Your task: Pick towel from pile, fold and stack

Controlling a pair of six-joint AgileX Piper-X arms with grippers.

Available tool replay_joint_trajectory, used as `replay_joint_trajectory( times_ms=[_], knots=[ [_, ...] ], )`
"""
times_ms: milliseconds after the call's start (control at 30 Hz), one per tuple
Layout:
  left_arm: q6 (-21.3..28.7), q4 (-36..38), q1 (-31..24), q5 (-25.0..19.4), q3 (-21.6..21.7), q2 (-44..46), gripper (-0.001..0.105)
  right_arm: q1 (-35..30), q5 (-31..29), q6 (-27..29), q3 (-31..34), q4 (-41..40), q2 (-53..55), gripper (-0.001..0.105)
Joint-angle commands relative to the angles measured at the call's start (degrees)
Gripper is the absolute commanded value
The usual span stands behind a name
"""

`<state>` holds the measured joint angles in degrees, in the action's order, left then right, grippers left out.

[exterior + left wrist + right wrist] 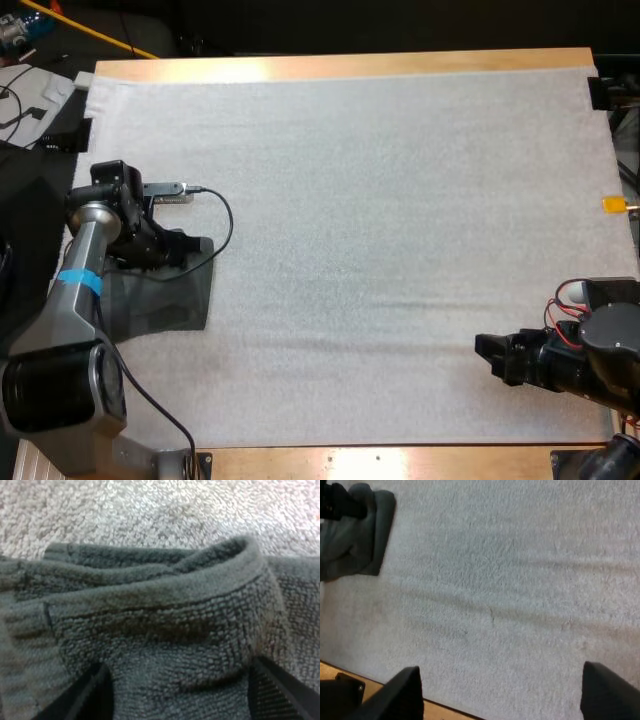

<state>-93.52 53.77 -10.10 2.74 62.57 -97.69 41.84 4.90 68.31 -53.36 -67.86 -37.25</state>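
Clearly soft, light and limp, the towel (160, 300) lies bunched at the mat's (400, 200) 9 o'clock edge and is best taken by a hem corner. The left end effector (195, 247) is open over a raised fold whose ridge spans jaw to jaw; I cannot tell the overall axis. The right end effector (482, 347) gapes wide over bare mat at 4 o'clock.

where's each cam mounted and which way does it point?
High: behind the arms, looking forward-down over the mat; left gripper and right gripper show.
Left wrist: on left arm, close on the towel; own fingers stand apart over it.
Right wrist: on right arm, facing across mat; its fingers apart.
Shared: high and right wrist show left gripper at towel.
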Motion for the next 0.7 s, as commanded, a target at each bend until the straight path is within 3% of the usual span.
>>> replay_joint_trajectory(
  times_ms=[0,400,667],
  knots=[
    [-0.5,0.8,0.0,0.1,-0.4,-2.0,0.058,0.2,0.2,0.5,-0.3,0.0,0.1,0.064],
    [-0.7,3.5,-0.1,1.3,4.7,3.4,0.058,0.1,0.9,0.3,-0.5,2.2,0.1,0.064],
    [-1.0,4.3,-0.3,3.1,4.8,11.3,0.058,0.1,1.3,0.4,-0.5,5.5,-0.1,0.064]
  ],
)
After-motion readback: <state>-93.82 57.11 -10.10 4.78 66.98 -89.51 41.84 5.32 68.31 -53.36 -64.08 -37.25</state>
